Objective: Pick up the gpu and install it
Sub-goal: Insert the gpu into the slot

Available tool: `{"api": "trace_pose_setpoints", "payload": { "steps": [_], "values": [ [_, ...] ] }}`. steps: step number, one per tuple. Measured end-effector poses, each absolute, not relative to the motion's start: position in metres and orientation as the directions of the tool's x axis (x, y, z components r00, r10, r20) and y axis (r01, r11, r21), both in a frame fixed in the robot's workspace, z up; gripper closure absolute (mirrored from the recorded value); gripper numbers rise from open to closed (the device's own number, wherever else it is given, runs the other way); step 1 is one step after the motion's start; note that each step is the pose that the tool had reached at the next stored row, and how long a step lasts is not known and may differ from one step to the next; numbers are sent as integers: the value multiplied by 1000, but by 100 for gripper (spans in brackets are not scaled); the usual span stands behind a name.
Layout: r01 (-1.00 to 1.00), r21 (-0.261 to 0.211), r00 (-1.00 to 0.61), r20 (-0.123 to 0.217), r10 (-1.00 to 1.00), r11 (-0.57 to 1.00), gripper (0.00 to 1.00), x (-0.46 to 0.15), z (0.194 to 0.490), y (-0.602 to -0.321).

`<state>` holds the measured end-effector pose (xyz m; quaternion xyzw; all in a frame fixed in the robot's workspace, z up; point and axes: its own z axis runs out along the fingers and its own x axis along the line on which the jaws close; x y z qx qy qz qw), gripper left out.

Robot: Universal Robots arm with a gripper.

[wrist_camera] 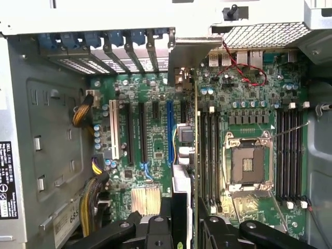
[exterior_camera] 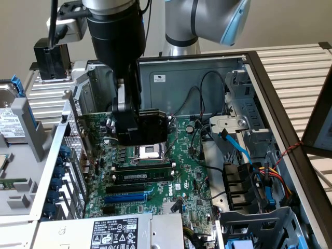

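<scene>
Plain beige wall across the back, bare, softly and evenly lit. Below it, a pale counter of long parallel ribbed slats, seen at the far corner on the exterior view's right and again toward the exterior view's left. At the counter's edge on the exterior view's right, a dark flat panel in a black frame, standing tilted. Diffuse white light throughout, with a faint sheen on the slat ridges.

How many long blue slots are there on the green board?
1. The long blue slot sits between black slots on the green board. The gpu, held above the board, might hide others.
</scene>
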<state>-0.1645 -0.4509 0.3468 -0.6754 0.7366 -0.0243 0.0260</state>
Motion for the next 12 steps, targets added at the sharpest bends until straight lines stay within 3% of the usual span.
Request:
{"api": "trace_pose_setpoints", "payload": {
  "steps": [12],
  "values": [
    [-994, -70, -86, -2, -996, 86, 72, -165, 345, -452]
  ]
}}
